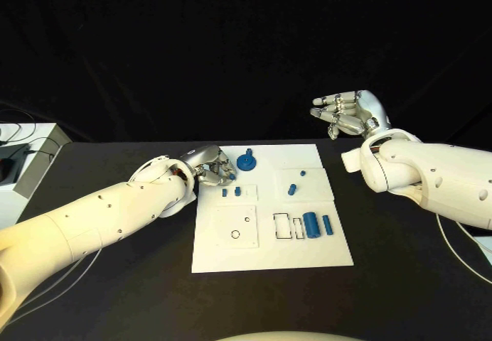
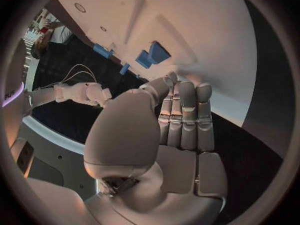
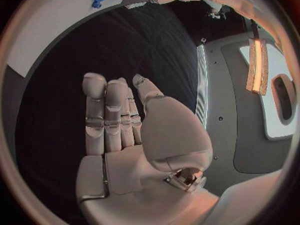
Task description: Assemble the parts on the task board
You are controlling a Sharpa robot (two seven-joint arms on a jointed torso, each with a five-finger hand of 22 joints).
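Note:
The white task board (image 1: 271,245) lies in the middle of the black table. A blue round part with a knob (image 1: 247,162) stands at its far edge. Two short blue pegs (image 1: 232,191) and a blue piece (image 1: 292,189) sit mid-board, and blue cylinders (image 1: 318,226) lie by slots on the right. My left hand (image 1: 210,167) hovers at the board's far left corner beside the round part, holding nothing, fingers curled in and side by side (image 2: 184,117). The board (image 2: 206,45) and a blue part (image 2: 153,54) lie beyond its fingertips. My right hand (image 1: 352,114) is raised past the board's far right corner, its fingers curled in and empty.
A white box (image 1: 25,153) with dark cables stands at the table's left edge. A thin cable (image 1: 456,249) runs along the right side under my right arm. Black tabletop surrounds the board on all sides.

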